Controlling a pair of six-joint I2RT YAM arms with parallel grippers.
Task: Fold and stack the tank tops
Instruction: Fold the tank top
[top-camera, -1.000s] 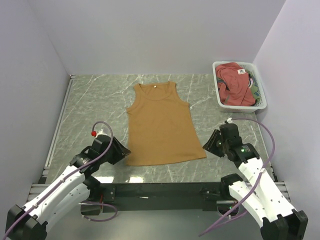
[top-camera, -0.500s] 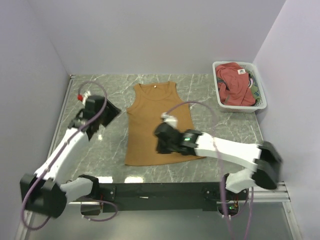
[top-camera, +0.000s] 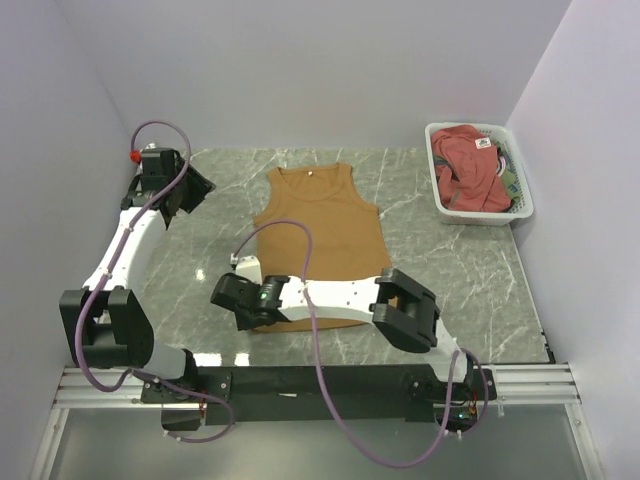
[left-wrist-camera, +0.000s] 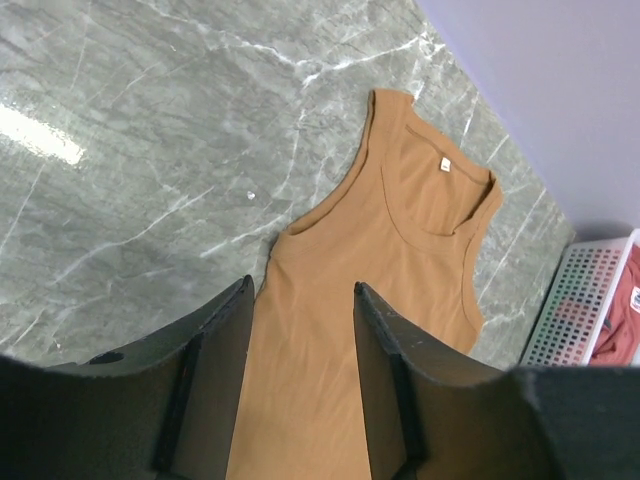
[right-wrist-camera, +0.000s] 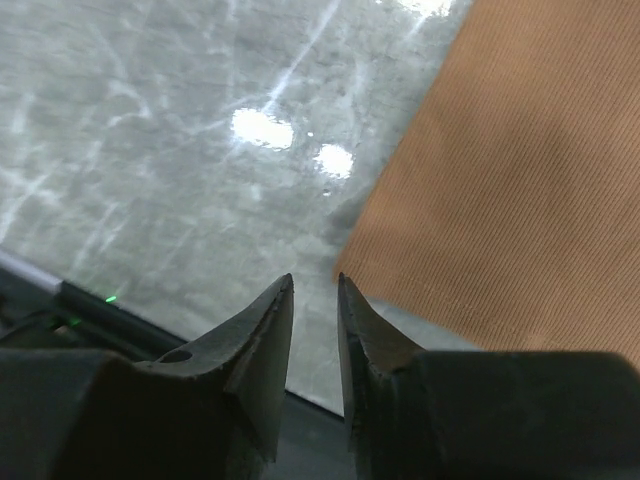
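Now, R gripper: jaws nearly together, thin gap, nothing between them; empty, not grasping. Tips sit low over the bare table, just beside the near-left hem corner of the tan tank top; no contact w/ cloth as far as the wrist view shows. R arm lies across the top's hem edge to get there.

L gripper: jaws apart, released, nothing held; hangs above the table at far left, pointed toward the top's left shoulder strap, apart from it.

Tan tank top lies flat mid-table, neck toward the far wall, unfolded. Rust-red tank top is bunched in the mesh basket at far right, well apart from both grippers.

Step in hand (judgement): approach for 1st fold of the tan top; grippers seem to line up on its left side, R at hem, L at strap. No fold made, nothing stacked; task early.

Next move calls for: R to open wider, drop onto the hem corner, pinch cloth not table; L to descend on the strap edge and close; then both carry the left edge over together, evenly, so the fold lands straight.
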